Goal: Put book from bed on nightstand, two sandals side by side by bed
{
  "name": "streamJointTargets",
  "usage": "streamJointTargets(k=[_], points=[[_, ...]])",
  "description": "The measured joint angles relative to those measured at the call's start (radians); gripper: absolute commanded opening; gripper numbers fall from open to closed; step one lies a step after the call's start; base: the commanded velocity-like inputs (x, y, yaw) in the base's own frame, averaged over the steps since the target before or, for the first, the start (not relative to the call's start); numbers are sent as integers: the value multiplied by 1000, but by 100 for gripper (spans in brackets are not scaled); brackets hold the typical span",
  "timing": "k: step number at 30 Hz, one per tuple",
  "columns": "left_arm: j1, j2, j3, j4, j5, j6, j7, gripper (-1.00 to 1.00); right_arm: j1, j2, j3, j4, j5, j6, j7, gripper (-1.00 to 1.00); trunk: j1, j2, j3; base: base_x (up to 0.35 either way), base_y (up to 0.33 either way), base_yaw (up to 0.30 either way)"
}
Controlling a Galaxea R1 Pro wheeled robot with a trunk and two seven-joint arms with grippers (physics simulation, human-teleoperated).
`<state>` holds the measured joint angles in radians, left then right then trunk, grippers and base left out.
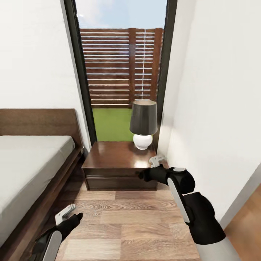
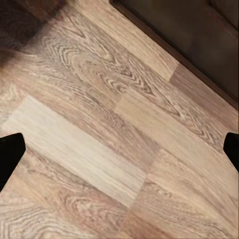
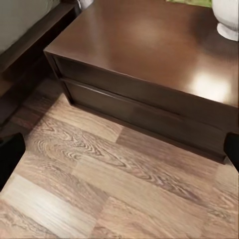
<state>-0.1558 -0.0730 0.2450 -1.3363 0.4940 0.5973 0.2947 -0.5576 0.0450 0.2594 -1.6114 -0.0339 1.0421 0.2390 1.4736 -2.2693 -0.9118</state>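
Note:
The bed (image 1: pixel 29 163), with its white mattress and dark wooden frame, stands at the left. The dark glossy nightstand (image 1: pixel 119 159) with two drawers sits beside it under the window; its top and drawer fronts (image 3: pixel 149 55) take up much of the upper part of the right wrist view. My right gripper (image 1: pixel 157 160) hovers open just off the nightstand's front right corner. My left gripper (image 1: pixel 67 214) hangs open low over the wooden floor beside the bed frame, with nothing between its fingers (image 2: pixel 10 154). The book and the sandals are out of view.
A lamp (image 1: pixel 143 123) with a dark shade and white base occupies the nightstand's back right. A white wall (image 1: pixel 217 108) runs close along the right. Wood-plank floor (image 1: pixel 127 224) lies between bed, nightstand and wall. A tall window (image 1: pixel 119 72) is behind.

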Motion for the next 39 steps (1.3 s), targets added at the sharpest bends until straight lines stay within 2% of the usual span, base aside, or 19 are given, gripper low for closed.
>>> streamJointTargets(k=[8,12,14,15,16,19,21,22,23,26,27,29,34,39], points=[[26,-4,4,-108,2,13,0,100,0,-1,2,0,-1,0,4,100,0,0,0,262,217,281],[30,-11,0,-212,9,66,2,100,-1,2,2,0,3,0,4,100,0,0,0,260,220,282],[20,-11,-1,-234,11,88,2,100,-3,7,2,0,5,0,3,100,0,0,0,259,220,282],[-13,-7,4,-252,13,118,3,100,-15,19,2,0,5,0,0,100,0,0,0,252,220,260],[-104,3,50,-265,10,225,5,100,-58,71,-1,17,2,0,-3,100,0,0,0,230,205,257],[-201,10,84,-269,12,319,9,100,-101,95,-3,42,10,0,-4,100,0,0,0,153,145,259],[-248,18,103,-270,12,370,11,100,-126,105,-4,56,10,0,-5,100,0,0,0,51,91,267],[-249,18,103,-270,12,371,11,100,-127,105,-4,56,11,0,-5,100,0,0,0,-17,58,273],[-280,28,115,-271,12,400,12,100,-154,111,-5,73,10,0,-5,100,0,0,0,-13,47,276],[-312,46,125,-272,12,426,14,100,-207,116,-7,115,10,0,-5,100,-7,14,6,-8,27,280],[-337,61,132,-272,13,442,15,100,-266,123,-7,201,8,0,-5,100,-11,21,10,-3,10,283],[-349,68,134,-272,13,446,15,100,-289,129,-8,246,5,0,-5,100,-19,35,16,-2,7,284],[-366,75,133,-269,10,446,17,100,-309,129,-10,316,2,1,-4,100,-38,70,31,-1,3,258],[-373,79,137,-253,4,447,51,100,-283,129,-11,341,-1,1,-3,100,-57,105,47,0,1,115]])
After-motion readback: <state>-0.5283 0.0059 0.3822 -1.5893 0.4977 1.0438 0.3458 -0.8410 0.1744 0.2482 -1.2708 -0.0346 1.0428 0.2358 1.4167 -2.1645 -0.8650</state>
